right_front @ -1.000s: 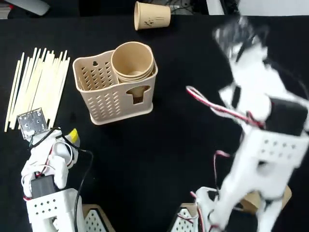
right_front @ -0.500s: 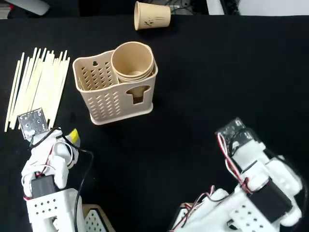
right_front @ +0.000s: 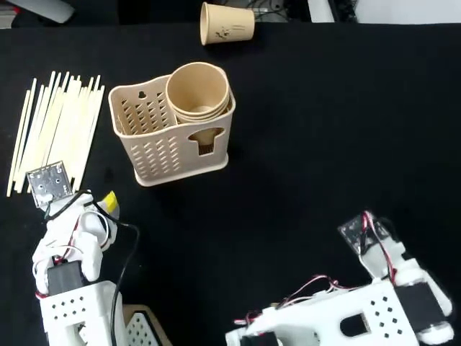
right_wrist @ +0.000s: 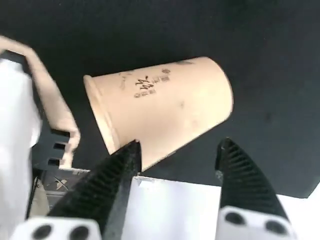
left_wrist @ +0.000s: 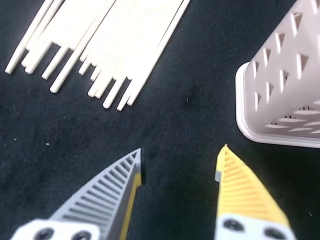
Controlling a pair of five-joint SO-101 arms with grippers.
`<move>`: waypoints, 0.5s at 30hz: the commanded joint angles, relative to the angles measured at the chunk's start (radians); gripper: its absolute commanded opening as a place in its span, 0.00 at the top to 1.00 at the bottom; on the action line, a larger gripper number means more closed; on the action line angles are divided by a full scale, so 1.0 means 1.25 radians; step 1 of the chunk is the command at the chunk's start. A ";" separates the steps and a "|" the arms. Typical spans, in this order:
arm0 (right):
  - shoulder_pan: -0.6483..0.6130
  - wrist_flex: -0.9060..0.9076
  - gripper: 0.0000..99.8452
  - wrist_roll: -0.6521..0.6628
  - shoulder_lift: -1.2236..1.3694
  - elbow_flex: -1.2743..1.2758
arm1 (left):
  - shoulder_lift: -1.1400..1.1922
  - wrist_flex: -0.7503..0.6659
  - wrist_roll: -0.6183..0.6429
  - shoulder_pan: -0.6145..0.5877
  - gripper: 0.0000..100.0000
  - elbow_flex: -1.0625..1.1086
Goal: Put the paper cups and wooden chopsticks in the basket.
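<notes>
A beige perforated basket holds stacked paper cups. Another paper cup lies on its side at the table's far edge. Wooden chopsticks are spread in a loose bundle to the left of the basket. My left gripper is open and hovers over bare cloth, between the chopstick ends and the basket's corner. My right gripper is open just short of a paper cup that lies on its side, and nothing is between its fingers.
Black cloth covers the table. The left arm is folded at the front left and the right arm at the front right. A white surface borders the cloth beside the right gripper's cup.
The right arm has swung back from high over the right of the table and folded down at the front right corner. The left arm has stayed still.
</notes>
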 commanded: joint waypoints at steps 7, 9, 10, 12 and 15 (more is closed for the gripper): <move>0.020 0.017 0.74 0.021 0.023 0.014 | -0.007 -0.012 0.000 0.009 0.76 -0.004; 0.018 0.033 0.74 0.020 0.023 -0.014 | -0.007 -0.015 0.000 0.009 0.76 -0.001; 0.017 0.052 0.74 0.018 0.023 -0.035 | -0.007 -0.015 0.000 0.010 0.76 -0.001; 0.015 0.109 0.74 0.018 0.023 -0.089 | -0.007 -0.015 0.000 0.010 0.76 -0.001; -0.007 0.187 0.74 0.015 0.021 -0.172 | -0.007 -0.015 0.000 0.030 0.76 0.001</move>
